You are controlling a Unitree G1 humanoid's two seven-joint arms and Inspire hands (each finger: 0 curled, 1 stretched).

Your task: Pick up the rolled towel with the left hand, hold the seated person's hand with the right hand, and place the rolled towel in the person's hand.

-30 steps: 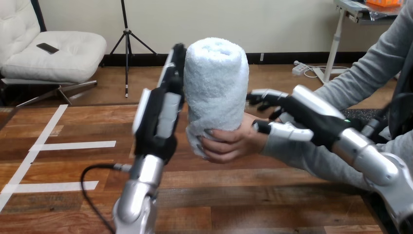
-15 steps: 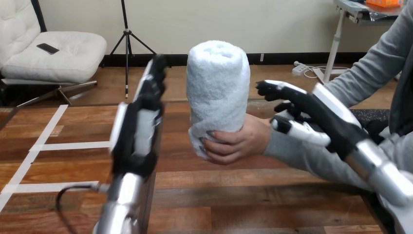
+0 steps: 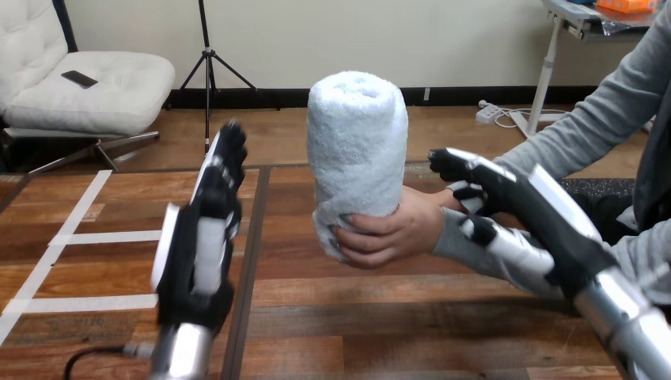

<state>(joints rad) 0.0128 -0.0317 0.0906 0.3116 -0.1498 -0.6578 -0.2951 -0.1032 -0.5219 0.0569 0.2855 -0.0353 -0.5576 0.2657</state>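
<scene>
The person's hand grips the rolled towel; my left hand stands straight-fingered, empty; my right hand, loose-fingered, perhaps touches their wrist.

You look out from the robot's head, facing forward and down across the wooden bench. The camera sits close. The robot's arms rise from the bottom edge, with the left hand large at lower left and the right hand at centre right. The bench spans the frame's lower half.
</scene>
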